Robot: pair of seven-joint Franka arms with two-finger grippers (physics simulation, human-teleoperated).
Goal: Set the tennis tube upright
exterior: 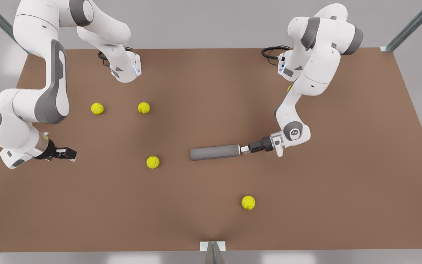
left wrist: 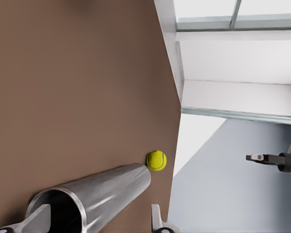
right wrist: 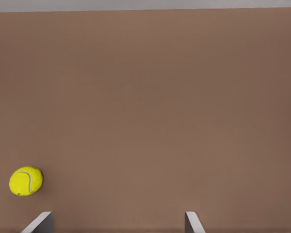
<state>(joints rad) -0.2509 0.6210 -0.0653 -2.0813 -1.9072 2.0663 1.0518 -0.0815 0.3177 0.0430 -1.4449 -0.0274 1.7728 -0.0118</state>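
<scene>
Tube grasp step: tennis tube [exterior: 215,152] lies flat mid-desk [exterior: 343,205]; left hand [exterior: 245,149] at its hollow rimmed end, fingers spread, one inside rim, not clenched. Next: close on rim, tip upright. Right hand [exterior: 72,154] waits released near front view's left

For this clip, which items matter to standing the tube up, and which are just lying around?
Belongs to the job:
- tennis tube, lying on its side
- left gripper at the tube's hollow end, fingers open, one inside the rim

Lying about:
- tennis balls, scattered on the brown table
- right gripper, waiting, fingers open
</scene>
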